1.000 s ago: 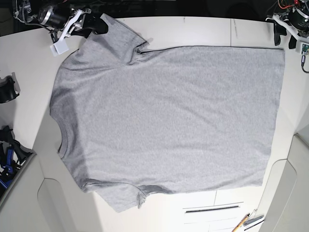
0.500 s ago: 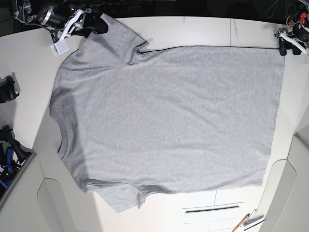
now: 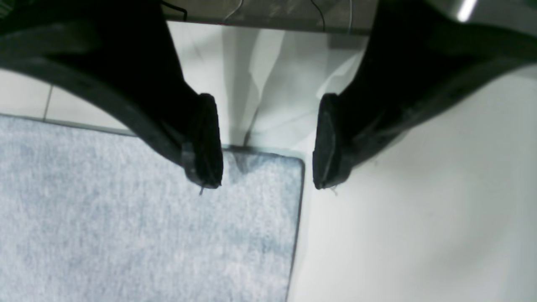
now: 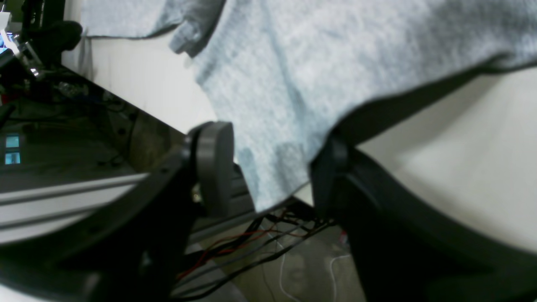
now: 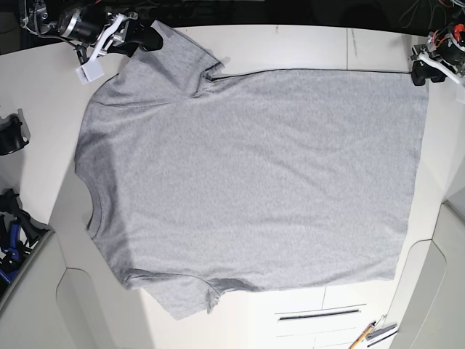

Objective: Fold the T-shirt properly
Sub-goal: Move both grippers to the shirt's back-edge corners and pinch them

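Observation:
The light-grey T-shirt (image 5: pixel 247 182) lies spread flat on the white table (image 5: pixel 290 43), plain side up, neck at the left and hem at the right. My left gripper (image 5: pixel 420 73) is at the far hem corner. In the left wrist view it (image 3: pixel 266 167) is open, its black fingers (image 3: pixel 205 142) straddling that corner of the shirt (image 3: pixel 126 230). My right gripper (image 5: pixel 147 38) is at the tip of the far sleeve. In the right wrist view it (image 4: pixel 272 180) is open, with the sleeve cloth (image 4: pixel 314 63) hanging between its jaws.
A white block (image 5: pixel 91 71) hangs on the right arm by the far sleeve. Black gear (image 5: pixel 11 134) and blue-black tools (image 5: pixel 11 233) sit at the left edge. A slot (image 5: pixel 320 314) and a pencil (image 5: pixel 363 336) are at the front. Cables (image 4: pixel 251 247) lie beyond the table's far edge.
My left gripper has come down and inward to the far hem corner of the shirt. The right gripper and the shirt have stayed where they were.

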